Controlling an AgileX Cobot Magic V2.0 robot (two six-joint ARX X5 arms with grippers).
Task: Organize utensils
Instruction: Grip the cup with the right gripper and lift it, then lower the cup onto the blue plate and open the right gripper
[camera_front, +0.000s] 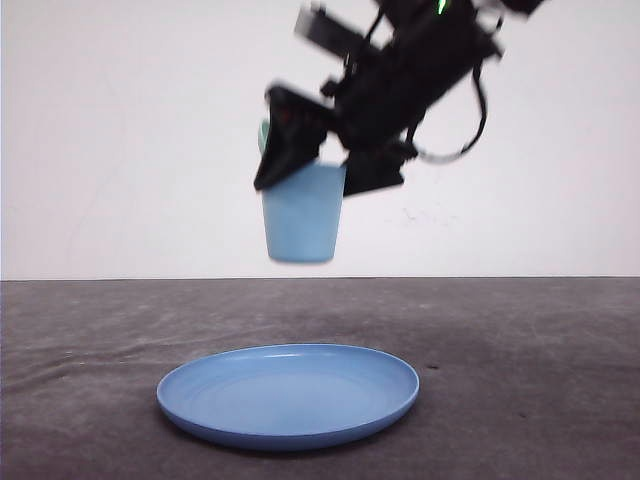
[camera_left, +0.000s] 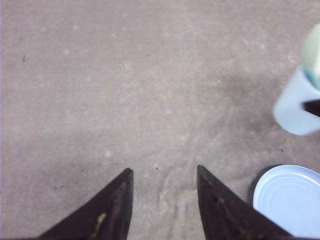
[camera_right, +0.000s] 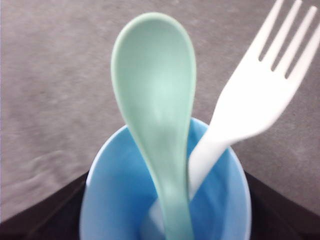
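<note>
Clamped on either side of a light blue cup (camera_front: 300, 215), the right jaws (camera_front: 318, 160) hold it in the air, clear of the tabletop (camera_front: 540, 350) and above the far edge of a round blue plate (camera_front: 288, 393) that lies flat on the grey surface. In the right wrist view the dark fingers (camera_right: 45, 212) press against the cup (camera_right: 120, 200) on both sides. Both utensils stand inside it: the mint-green spoon (camera_right: 155, 95) rises bowl-up near the middle, and the white fork (camera_right: 255, 100) leans away beside it with its four tines clear of the rim. Their handles go down into the cup, touching or nearly touching low down. From the front, a sliver of the green spoon (camera_front: 264, 135) peeks out behind the black finger.

Left jaws (camera_left: 162, 200) hang open over bare tabletop (camera_left: 125, 85), holding nothing, fingers (camera_left: 112, 210) apart. In that same view the lifted cup (camera_left: 295, 107) and part of the plate (camera_left: 290, 200) show at the side.
</note>
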